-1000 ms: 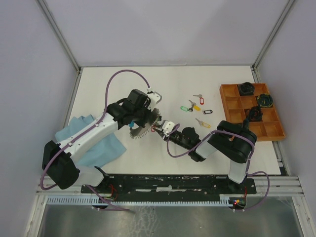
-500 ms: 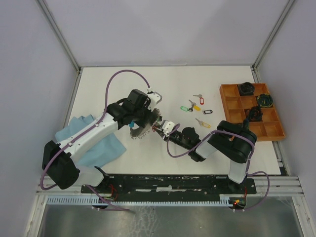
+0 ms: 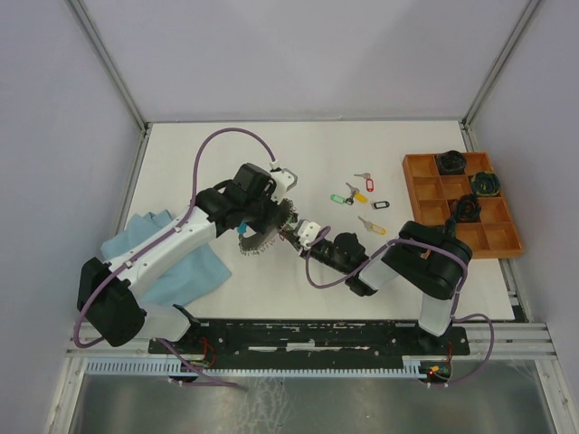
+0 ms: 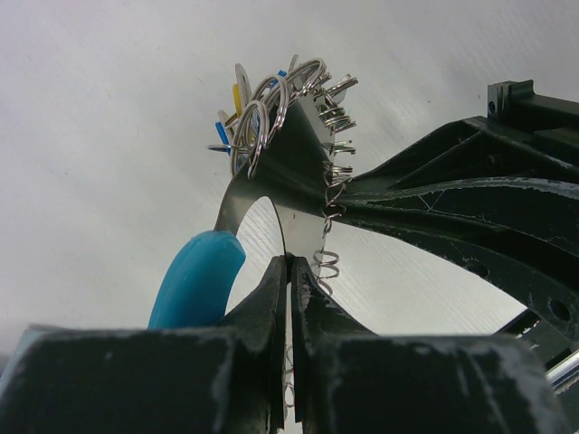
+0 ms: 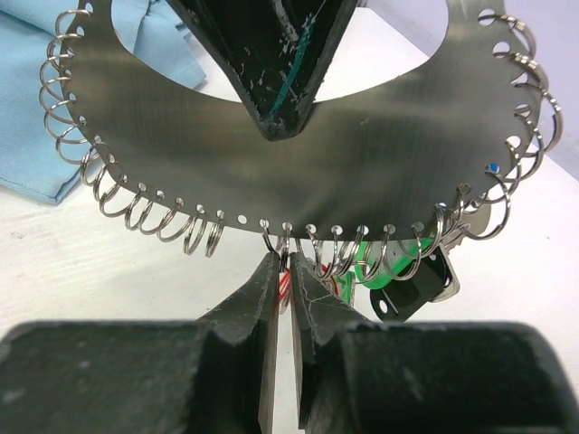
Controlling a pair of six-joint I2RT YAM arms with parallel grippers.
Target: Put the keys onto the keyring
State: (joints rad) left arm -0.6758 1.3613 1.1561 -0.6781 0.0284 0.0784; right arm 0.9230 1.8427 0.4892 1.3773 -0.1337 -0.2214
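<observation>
Keyring position, top external view: the keyring [image 3: 261,240], a flat grey metal crescent with small wire split rings along its outer edge and a bright blue sleeve at one end, is held above the white table [image 3: 362,145] near its centre, between the two arms. The left gripper [image 3: 258,224] reaches it from the left and the right gripper [image 3: 291,237] meets its edge from the right. Several small silver keys [image 3: 360,194] with coloured plastic tags lie loose on the table, apart from the keyring. An orange compartmented tray [image 3: 496,237] at the right holds dark coiled bundles [image 3: 450,163]. A light blue cloth [image 3: 172,267] lies at the left.

Left wrist view: the left gripper [image 4: 288,271] is clenched on the inner edge of the keyring [image 4: 294,181], jaws pressed flat against both faces of the plate. The blue sleeve [image 4: 194,280] sits just beside the left jaw.

Right wrist view: the right gripper [image 5: 282,280] stands just under the ringed edge of the keyring [image 5: 298,172]. Its jaws are narrowed to a thin slit with a red-and-white piece showing in the gap. Whether that piece is clamped cannot be told. A green tag [image 5: 389,262] and a black tag [image 5: 407,294] show beyond the rings.
</observation>
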